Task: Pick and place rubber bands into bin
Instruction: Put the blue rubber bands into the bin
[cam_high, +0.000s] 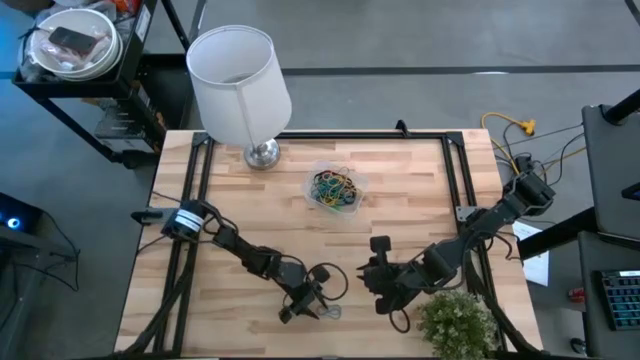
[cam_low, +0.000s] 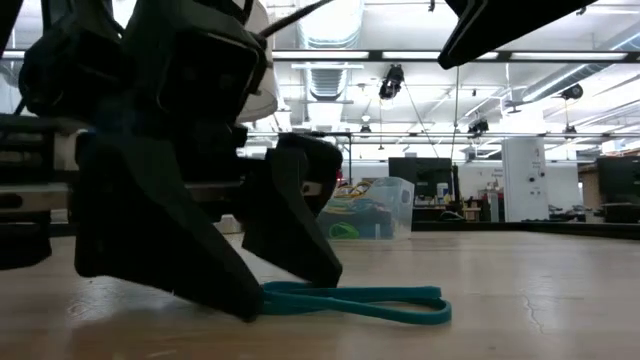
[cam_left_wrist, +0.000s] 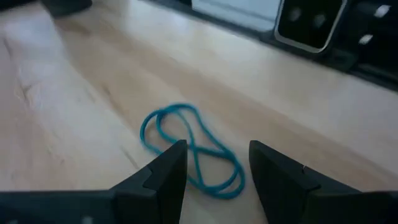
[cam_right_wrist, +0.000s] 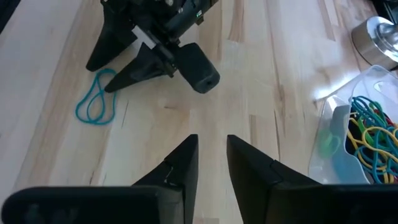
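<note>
A teal rubber band (cam_left_wrist: 180, 107) lies flat on the wooden table near its front edge, twisted into a figure eight (cam_low: 360, 298). My left gripper (cam_left_wrist: 214, 149) is open and low over the table, with a finger on each side of the band's near end (cam_high: 308, 300). My right gripper (cam_right_wrist: 212, 143) hovers higher, to the right of the left one (cam_high: 375, 280). It is open by a narrow gap and has nothing between its fingers. The clear bin (cam_high: 335, 190) stands at the far middle of the table and holds several coloured rubber bands (cam_right_wrist: 367, 134). My left gripper comes slanting down from the table's left, its fingertips (cam_low: 250, 305) at table height beside the band's end (cam_low: 275, 292). I cannot tell whether they touch the band. The band lies slack on the wood.
A lamp with a white shade (cam_high: 240, 75) and a metal foot (cam_high: 262, 153) stands at the table's far edge, left of the bin. A green plant (cam_high: 455, 320) sits at the near right corner. A yellow cable (cam_high: 515, 125) lies off the table's far right.
</note>
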